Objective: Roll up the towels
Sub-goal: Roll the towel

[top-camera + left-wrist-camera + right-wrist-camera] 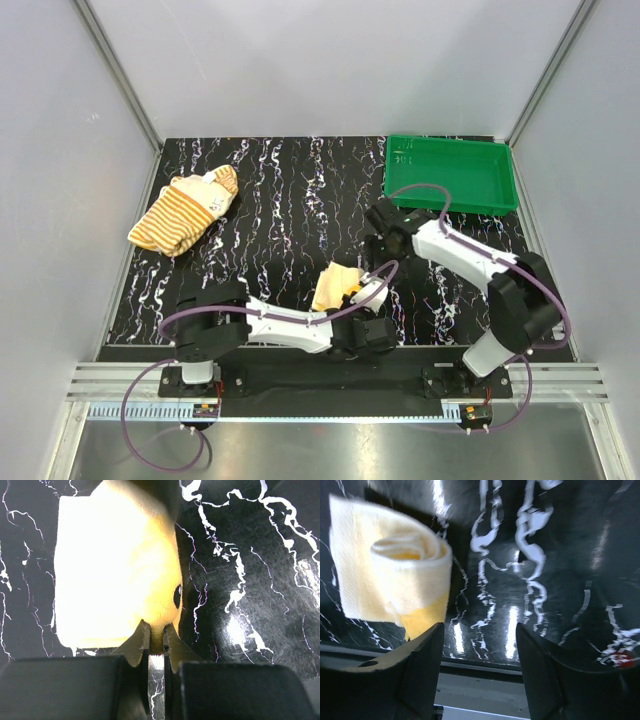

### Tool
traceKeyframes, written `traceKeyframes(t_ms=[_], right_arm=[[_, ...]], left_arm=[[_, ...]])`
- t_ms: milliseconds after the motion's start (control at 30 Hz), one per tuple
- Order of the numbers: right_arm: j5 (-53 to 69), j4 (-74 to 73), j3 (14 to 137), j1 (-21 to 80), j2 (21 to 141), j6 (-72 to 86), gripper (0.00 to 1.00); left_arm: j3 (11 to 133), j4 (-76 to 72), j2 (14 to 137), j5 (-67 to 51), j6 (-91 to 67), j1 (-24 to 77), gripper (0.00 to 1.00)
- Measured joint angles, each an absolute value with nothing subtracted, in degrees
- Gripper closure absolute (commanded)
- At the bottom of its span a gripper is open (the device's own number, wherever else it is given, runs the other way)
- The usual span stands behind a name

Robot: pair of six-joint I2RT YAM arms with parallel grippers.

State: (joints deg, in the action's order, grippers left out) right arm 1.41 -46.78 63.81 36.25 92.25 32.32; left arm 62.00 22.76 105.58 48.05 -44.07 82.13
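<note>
Top: orange-and-cream striped cloth towel [185, 215] crumpled far left on black marbled table [290, 190]; plain bright yellow cloth towel [333, 283] front centre.
Left wrist: left gripper [156, 632] nearly closed, pinching the yellow towel's edge.
Right wrist: right gripper [480, 630] spread wide, empty; yellow towel, rolled, ahead-left.

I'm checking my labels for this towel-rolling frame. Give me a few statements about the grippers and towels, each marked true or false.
1. The left gripper is shut on the plain yellow cloth towel. True.
2. The right gripper grips the orange-and-cream striped cloth towel. False: it is open and holds nothing.
3. The striped towel lies at the far left of the black marbled table, apart from both grippers. True.
4. The yellow towel lies in the green plastic tray. False: it is on the table.
</note>
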Motion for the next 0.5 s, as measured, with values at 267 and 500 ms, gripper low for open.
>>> traceKeyframes(t_ms=[267,500], right_arm=[[-2.39,-50.02,65.49,27.09,82.41,30.2,0.28],[4.34,-43.92,58.06,26.39,73.6,30.72,0.28]], left_arm=[[55.88,16.1,100.51,43.46,-43.94,80.42,1.0],[44.51,4.49,90.45,32.08,-43.94,74.19,1.0]])
